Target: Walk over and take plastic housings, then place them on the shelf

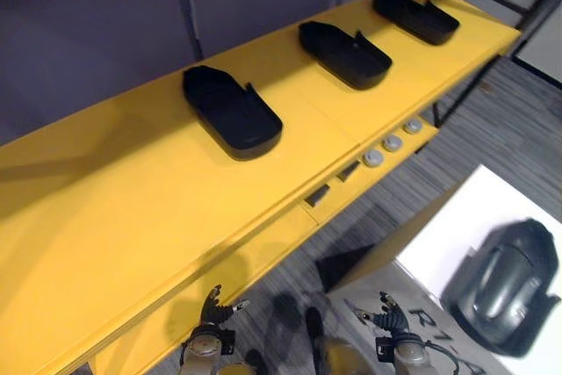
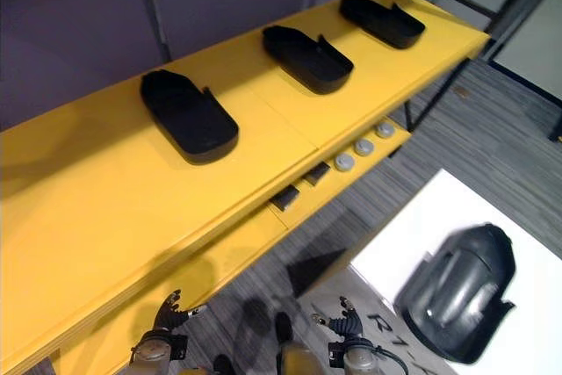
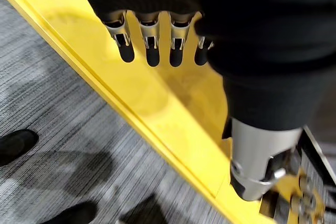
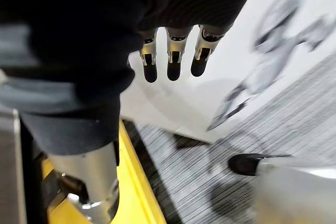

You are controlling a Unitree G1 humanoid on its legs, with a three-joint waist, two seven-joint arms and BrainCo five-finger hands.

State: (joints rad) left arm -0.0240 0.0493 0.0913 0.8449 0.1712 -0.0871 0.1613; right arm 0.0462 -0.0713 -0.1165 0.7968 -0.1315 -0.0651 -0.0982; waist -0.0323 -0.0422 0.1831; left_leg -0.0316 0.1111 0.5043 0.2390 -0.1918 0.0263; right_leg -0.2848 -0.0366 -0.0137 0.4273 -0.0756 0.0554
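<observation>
- Left hand (image 1: 213,307): held low at the front edge of the yellow shelf (image 1: 105,199), palm down. In the left wrist view its fingers (image 3: 152,45) are straight and relaxed above the yellow lower ledge (image 1: 351,186), and they hold nothing.
- Right hand (image 1: 386,315): held low at the same height, near a corner of the white tabletop (image 1: 465,217). In the right wrist view its fingers (image 4: 173,56) are straight and slightly spread, and they are empty.
- Nearest black housing (image 1: 230,111), middle black housing (image 1: 344,54) and farthest black housing (image 1: 415,17): in a row along the shelf top, well apart from one another. The farthest lies by the shelf's right end.
- Grey housing (image 1: 505,283): lies on the white tabletop, near its front edge and apart from both hands.
- Round grey parts (image 1: 392,142): in a short row on the lower ledge, with small dark blocks (image 1: 318,195) beside them.
</observation>
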